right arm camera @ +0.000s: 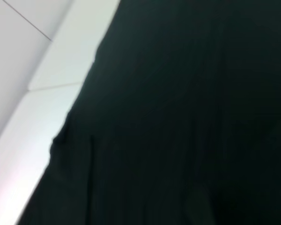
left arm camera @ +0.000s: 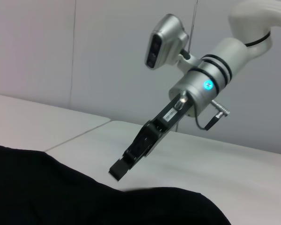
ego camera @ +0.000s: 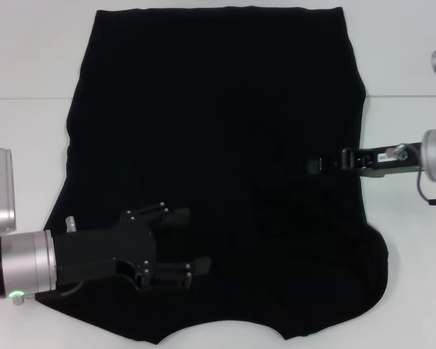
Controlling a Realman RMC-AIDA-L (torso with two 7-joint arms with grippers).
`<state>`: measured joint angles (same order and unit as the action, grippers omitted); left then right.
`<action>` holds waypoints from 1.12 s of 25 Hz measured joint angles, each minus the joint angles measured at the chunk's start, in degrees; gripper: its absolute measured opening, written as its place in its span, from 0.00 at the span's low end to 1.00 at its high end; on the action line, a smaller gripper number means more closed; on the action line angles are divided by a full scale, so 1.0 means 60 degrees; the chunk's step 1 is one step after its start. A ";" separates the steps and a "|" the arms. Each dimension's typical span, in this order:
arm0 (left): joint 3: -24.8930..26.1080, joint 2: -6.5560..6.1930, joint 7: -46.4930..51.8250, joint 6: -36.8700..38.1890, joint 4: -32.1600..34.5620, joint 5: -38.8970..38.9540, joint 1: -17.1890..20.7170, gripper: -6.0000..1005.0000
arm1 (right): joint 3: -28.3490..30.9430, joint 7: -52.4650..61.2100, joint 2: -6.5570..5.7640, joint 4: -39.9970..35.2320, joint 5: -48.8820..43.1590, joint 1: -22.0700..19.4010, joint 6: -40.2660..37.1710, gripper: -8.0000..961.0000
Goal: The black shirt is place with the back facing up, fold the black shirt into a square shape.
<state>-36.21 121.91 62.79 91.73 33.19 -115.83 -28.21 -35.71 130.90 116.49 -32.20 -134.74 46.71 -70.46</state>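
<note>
Basically the black shirt (ego camera: 218, 145) lies flat on the white table (ego camera: 29, 73), neckline nearest the robot. Left gripper (ego camera: 182, 251), jaws wide and empty, hovers over the near-left part; right gripper (ego camera: 321, 164) over the right side, spread unclear.

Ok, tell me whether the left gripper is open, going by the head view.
Yes, the left gripper hangs over the black shirt with its two fingers spread well apart.
</note>
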 joint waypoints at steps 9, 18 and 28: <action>0.0625 -0.0024 0.0497 -0.0013 0.0041 -0.0002 0.0007 0.92 | 0.0009 -0.1998 -0.0278 -0.0127 0.3174 -0.1136 -0.1295 0.32; 0.1273 -0.0234 0.3218 0.0082 0.1198 -0.0443 0.0772 0.92 | 0.0007 -0.5842 0.0402 0.0458 0.4361 -0.1438 -0.1028 0.72; 0.2747 -0.0470 0.7269 0.0764 0.3731 -0.3064 0.1220 0.92 | -0.0085 -0.6946 0.0528 0.0932 0.4701 -0.0932 -0.0519 0.97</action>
<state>-19.72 119.09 106.41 96.32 55.58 -134.21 -20.89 -36.22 89.23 119.66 -26.60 -106.53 41.12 -73.58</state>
